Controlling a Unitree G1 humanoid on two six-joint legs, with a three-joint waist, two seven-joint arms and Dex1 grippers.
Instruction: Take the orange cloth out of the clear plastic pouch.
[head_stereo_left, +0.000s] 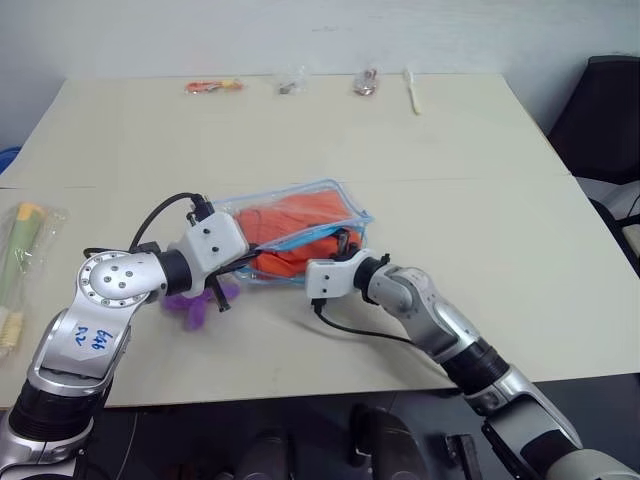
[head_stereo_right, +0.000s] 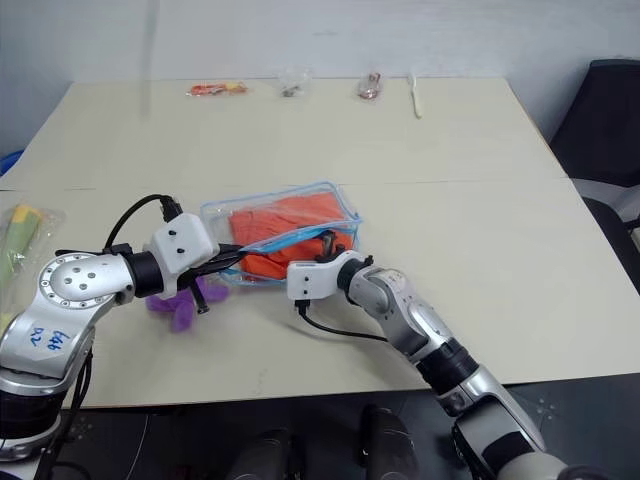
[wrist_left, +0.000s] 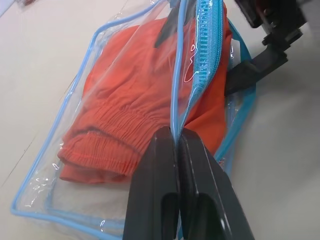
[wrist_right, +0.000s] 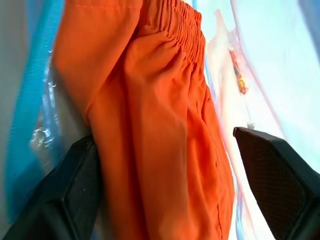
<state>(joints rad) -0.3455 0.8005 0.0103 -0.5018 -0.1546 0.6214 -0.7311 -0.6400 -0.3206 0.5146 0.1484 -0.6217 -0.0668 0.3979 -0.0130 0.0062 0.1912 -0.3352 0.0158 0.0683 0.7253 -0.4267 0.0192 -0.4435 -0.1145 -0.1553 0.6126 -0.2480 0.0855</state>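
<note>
- The right gripper (head_stereo_left: 340, 243) is seen at the near side of the clear plastic pouch (head_stereo_left: 330, 190), at its open mouth. Its two black fingers (wrist_right: 65, 195) are spread wide apart, with the orange cloth (wrist_right: 150, 150) between them, but nothing is squeezed yet.
- The left gripper (wrist_left: 177, 137) is pinched tight on the blue zipper rim of the pouch, and that edge is held up off the table (head_stereo_left: 480, 200).
- A small purple toy (head_stereo_left: 190, 305) is seen on the table just under the left arm, beside the pouch.
- The orange cloth is still inside the pouch, bunched up, with its gathered hem pressed against the clear wall.
- A wrinkly bag with a yellow-green brush (head_stereo_left: 22, 250) is found at the left edge of the table, well apart from the pouch.
- Four small things (head_stereo_left: 290, 83) are lined up along the far edge of the table.
</note>
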